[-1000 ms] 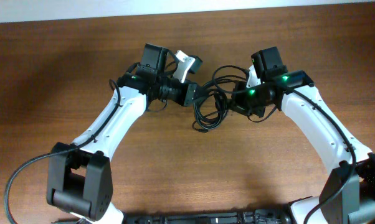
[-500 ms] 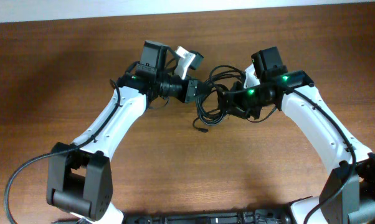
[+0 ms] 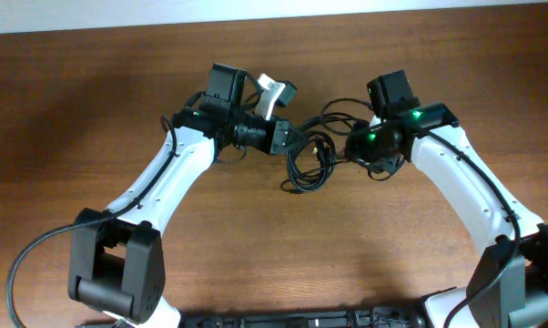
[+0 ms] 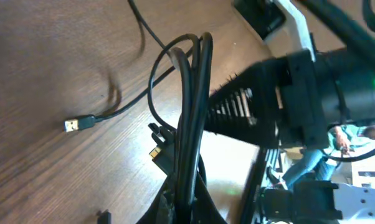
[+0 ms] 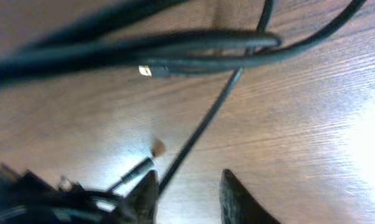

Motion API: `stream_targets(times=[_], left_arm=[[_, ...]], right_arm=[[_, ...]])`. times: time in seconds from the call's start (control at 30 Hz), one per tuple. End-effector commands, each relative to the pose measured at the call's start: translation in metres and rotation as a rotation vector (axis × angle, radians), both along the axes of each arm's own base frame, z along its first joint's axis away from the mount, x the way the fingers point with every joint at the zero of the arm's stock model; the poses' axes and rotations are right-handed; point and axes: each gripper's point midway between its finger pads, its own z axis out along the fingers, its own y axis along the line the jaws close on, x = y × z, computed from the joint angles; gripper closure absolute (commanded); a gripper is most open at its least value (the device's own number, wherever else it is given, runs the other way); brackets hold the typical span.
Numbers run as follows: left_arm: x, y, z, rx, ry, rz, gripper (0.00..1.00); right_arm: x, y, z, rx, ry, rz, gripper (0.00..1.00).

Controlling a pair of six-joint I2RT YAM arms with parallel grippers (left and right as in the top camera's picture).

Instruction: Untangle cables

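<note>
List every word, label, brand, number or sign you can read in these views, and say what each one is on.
No text can be read in any view.
USB plug: no legible marking.
The cables and the table: no lettering visible.
Grey equipment in the left wrist view's background: any label is too blurred to read.
Green lights on the right arm: lamps, not signs.

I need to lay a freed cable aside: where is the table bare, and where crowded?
Bare: the table left of the left arm, the wide near stretch between both arms, and right of the right arm. Crowded: the far middle, where the cables lie between left hand and right hand.
</note>
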Motion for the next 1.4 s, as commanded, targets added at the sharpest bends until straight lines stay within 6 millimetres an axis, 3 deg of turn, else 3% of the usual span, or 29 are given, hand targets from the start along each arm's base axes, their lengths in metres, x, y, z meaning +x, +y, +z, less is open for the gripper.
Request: stream_targets(times=[0.0, 0.1, 0.27, 0.33, 0.43, 0.5, 0.53, 0.8, 0.9, 1.03, 1.13, 1.2, 1.23, 1.3, 1.37], left_arm=[[0.007, 0.000, 0.010, -0.010, -0.030, 0.026, 1.00], [0.014, 0.001, 0.016, -0.027, -0.053, 0.043, 1.00], [0.022, 0.004, 0.041, -0.087, -0.100, 0.069, 1.00], [0.020, 0.004, 0.051, -0.095, -0.121, 0.068, 1.00], [0.021, 0.012, 0.063, -0.103, -0.151, 0.087, 1.00], [0.026, 0.020, 0.068, -0.113, -0.119, 0.130, 1.00], [0.027, 0.023, 0.069, -0.119, -0.099, 0.145, 1.00], [0.028, 0.030, 0.057, -0.071, -0.055, 0.187, 1.00], [0.027, 0.040, 0.039, 0.013, -0.004, 0.244, 1.00], [0.024, 0.041, 0.036, 0.017, 0.039, 0.256, 1.00], [0.022, 0.040, 0.038, 0.007, 0.043, 0.245, 1.00], [0.021, 0.039, 0.039, 0.001, 0.040, 0.237, 1.00], [0.020, 0.036, 0.042, -0.015, 0.034, 0.223, 1.00], [0.016, 0.027, 0.053, -0.072, 0.001, 0.157, 1.00], [0.011, 0.017, 0.059, -0.099, -0.035, 0.110, 1.00]], right_arm=[[-0.001, 0.002, -0.002, -0.052, -0.065, 0.259, 0.55], [0.003, -0.001, -0.002, -0.077, -0.085, 0.272, 0.52], [0.009, 0.001, 0.000, 0.001, -0.018, -0.050, 0.52], [0.019, 0.006, 0.004, 0.040, -0.046, -0.089, 0.52], [0.026, 0.028, 0.015, 0.099, -0.170, 0.199, 0.52], [0.023, 0.034, 0.017, 0.073, -0.261, 0.447, 0.52], [0.023, 0.034, 0.017, 0.060, -0.276, 0.486, 0.51], [0.042, 0.039, 0.027, 0.074, -0.353, 0.455, 0.48], [0.044, 0.039, 0.028, 0.132, -0.288, 0.267, 0.48], [0.040, 0.038, 0.025, 0.185, -0.188, 0.081, 0.55], [0.026, 0.037, 0.019, 0.254, -0.016, -0.175, 0.58], [0.017, 0.050, 0.024, 0.355, 0.080, -0.244, 0.57], [0.015, 0.053, 0.026, 0.381, 0.109, -0.277, 0.56], [0.013, 0.057, 0.026, 0.395, 0.139, -0.326, 0.42], [0.018, 0.059, 0.029, 0.416, 0.140, -0.368, 0.39]])
